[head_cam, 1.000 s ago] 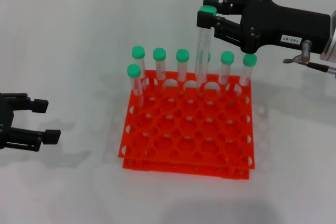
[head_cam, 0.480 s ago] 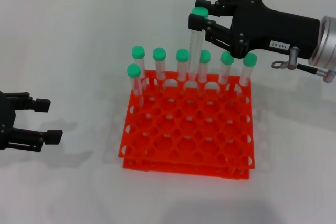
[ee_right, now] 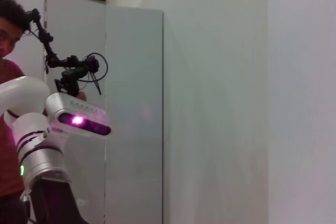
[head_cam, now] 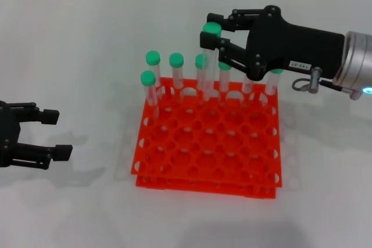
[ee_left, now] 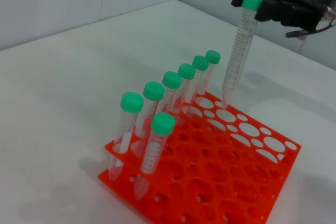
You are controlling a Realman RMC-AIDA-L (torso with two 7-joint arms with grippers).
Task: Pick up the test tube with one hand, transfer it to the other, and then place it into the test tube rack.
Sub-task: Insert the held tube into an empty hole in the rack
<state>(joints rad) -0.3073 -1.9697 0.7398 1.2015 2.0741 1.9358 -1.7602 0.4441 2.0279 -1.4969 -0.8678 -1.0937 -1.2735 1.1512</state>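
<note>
The test tube (head_cam: 208, 62) hangs by its green cap, clenched in the right gripper (head_cam: 212, 31), tip just above the orange rack (head_cam: 206, 143) near the back-row tubes (head_cam: 176, 74), apparently lining up a hole. The left gripper (head_cam: 49, 135) waits apart, fingers spread, holding nothing.

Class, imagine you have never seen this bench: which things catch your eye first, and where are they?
The bright orange-red test tube rack sits mid-table, a row of green-capped tubes standing along its far edge. Above that row, the right gripper holds one test tube by its cap, its tip just over the rack. The left gripper waits open at the table's left.
</note>
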